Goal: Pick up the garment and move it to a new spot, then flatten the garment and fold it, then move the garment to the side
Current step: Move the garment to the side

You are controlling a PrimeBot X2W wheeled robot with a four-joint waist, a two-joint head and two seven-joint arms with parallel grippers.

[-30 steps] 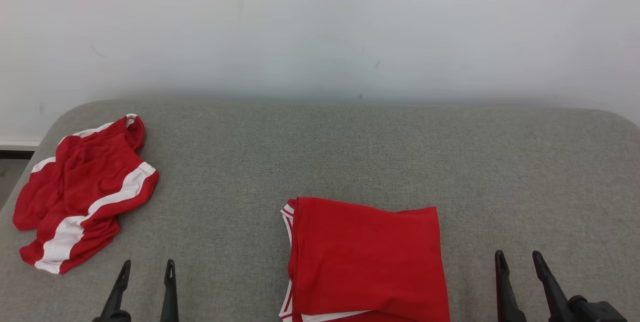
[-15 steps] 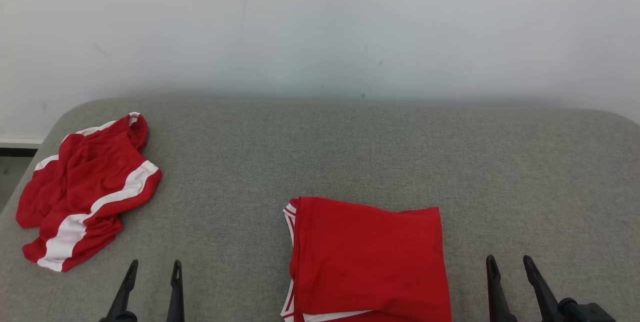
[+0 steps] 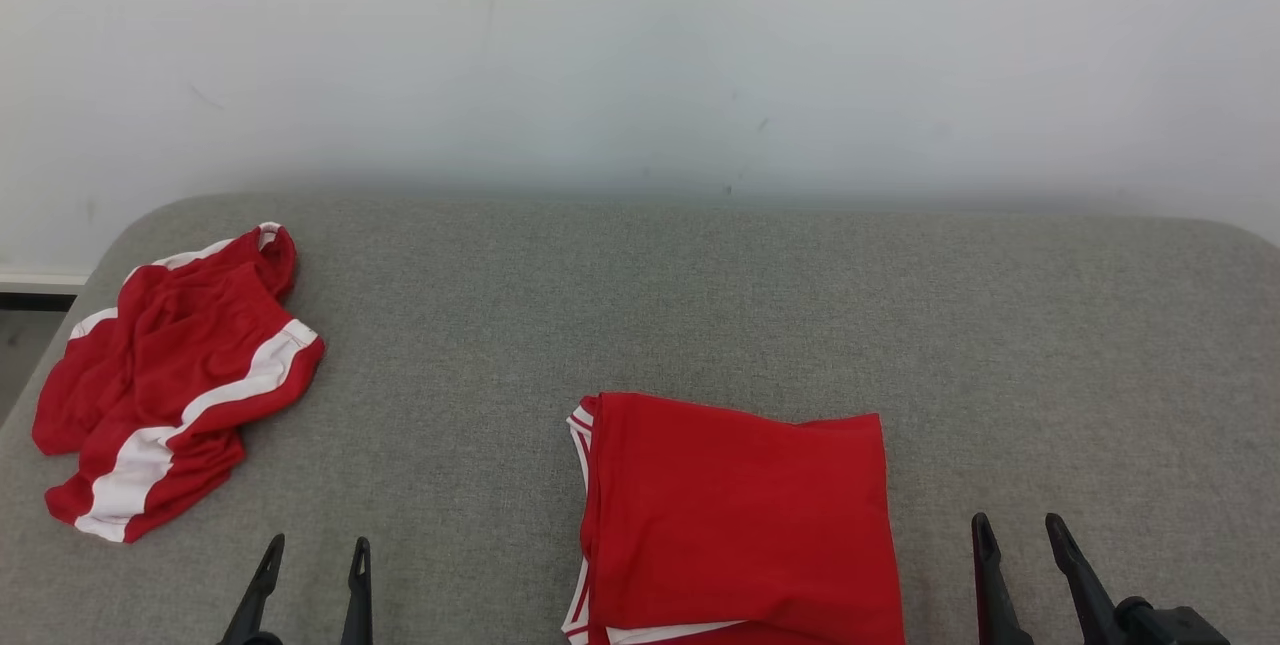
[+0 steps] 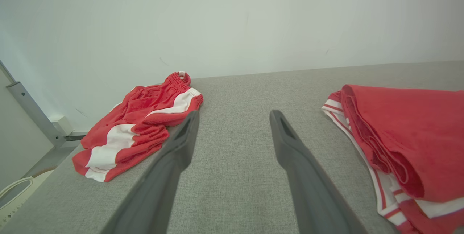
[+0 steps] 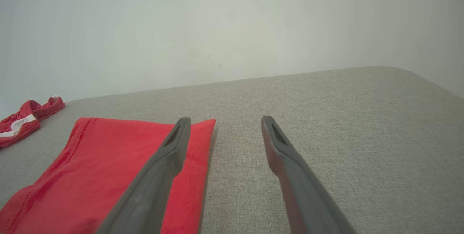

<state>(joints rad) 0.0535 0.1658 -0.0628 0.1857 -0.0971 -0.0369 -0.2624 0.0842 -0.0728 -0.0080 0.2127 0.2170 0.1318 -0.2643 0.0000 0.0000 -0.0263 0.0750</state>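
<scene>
A folded red garment [image 3: 735, 515] with white trim lies flat at the near middle of the grey padded table [image 3: 700, 305]. It is also seen in the left wrist view [image 4: 406, 136] and the right wrist view [image 5: 108, 161]. A crumpled red garment with white stripes [image 3: 170, 375] lies at the far left [image 4: 141, 128] [image 5: 25, 119]. My left gripper [image 3: 318, 545] [image 4: 235, 114] hangs open and empty between the two garments. Just right of the folded garment, my right gripper [image 3: 1018, 523] [image 5: 225, 119] is open and empty.
A white wall [image 3: 640, 55] rises directly behind the table. The table's rounded left edge drops to the floor, where a metal post [image 4: 32, 112] and a white object [image 4: 14, 190] stand. Bare grey surface stretches to the right [image 5: 362, 136].
Both grippers have drawn back a little toward the near edge, the right one also shifting slightly left. The camera has shifted slightly. The garments lie as before.
</scene>
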